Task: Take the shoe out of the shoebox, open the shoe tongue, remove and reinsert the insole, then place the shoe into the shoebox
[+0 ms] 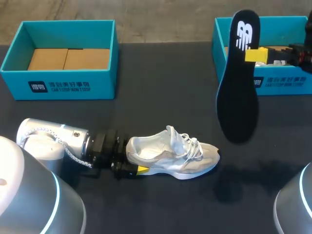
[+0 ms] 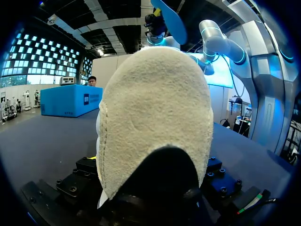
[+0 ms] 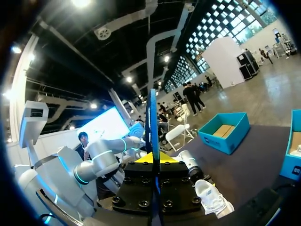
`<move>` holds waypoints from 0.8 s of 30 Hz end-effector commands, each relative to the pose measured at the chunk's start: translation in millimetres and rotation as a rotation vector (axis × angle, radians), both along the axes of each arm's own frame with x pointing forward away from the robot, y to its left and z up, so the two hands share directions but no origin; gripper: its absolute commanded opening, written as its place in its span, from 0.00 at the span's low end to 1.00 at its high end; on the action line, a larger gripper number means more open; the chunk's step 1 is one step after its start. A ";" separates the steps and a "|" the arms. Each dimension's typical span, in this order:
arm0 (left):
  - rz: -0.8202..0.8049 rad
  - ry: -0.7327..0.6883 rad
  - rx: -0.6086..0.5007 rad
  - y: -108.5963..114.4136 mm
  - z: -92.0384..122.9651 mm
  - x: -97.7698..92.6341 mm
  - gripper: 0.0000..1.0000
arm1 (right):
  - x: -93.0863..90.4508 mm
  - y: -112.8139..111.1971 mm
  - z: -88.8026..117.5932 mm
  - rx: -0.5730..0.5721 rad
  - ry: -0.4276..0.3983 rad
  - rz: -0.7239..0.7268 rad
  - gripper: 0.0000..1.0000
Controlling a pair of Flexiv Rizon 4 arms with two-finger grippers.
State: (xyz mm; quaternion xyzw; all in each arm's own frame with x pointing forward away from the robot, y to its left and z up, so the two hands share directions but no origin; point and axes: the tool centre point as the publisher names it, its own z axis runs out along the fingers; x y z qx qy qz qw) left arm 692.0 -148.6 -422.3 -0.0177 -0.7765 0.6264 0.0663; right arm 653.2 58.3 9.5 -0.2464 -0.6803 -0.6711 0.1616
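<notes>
Head view: my left gripper (image 1: 136, 165) clamps the heel of the white lace-up sneaker (image 1: 170, 153) lying on the dark table (image 1: 161, 209). My right gripper (image 1: 257, 55) pinches the black foam insole (image 1: 238, 102) aloft, a white logo showing on it. The teal cardboard shoebox (image 1: 58, 85) carries white print.

Left wrist view: the sneaker's heel (image 2: 155, 117) fills the jaws.

Right wrist view: the insole (image 3: 152, 122) stands edge-on in my right gripper (image 3: 154, 165). It should probably go in toe-first while the heel is held firm.

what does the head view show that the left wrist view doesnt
Head view only: the white shoe whole, laces and toe, with two teal shoeboxes. Left wrist view only: the shoe's fuzzy heel close up. Both: the shoe, the black insole held up by the right end effector, and one shoebox.
</notes>
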 end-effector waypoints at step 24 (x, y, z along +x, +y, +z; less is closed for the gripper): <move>-0.013 -0.036 0.034 15.8 5.7 -3.7 1.00 | -8.0 1.2 -1.9 -0.014 0.009 -0.014 0.00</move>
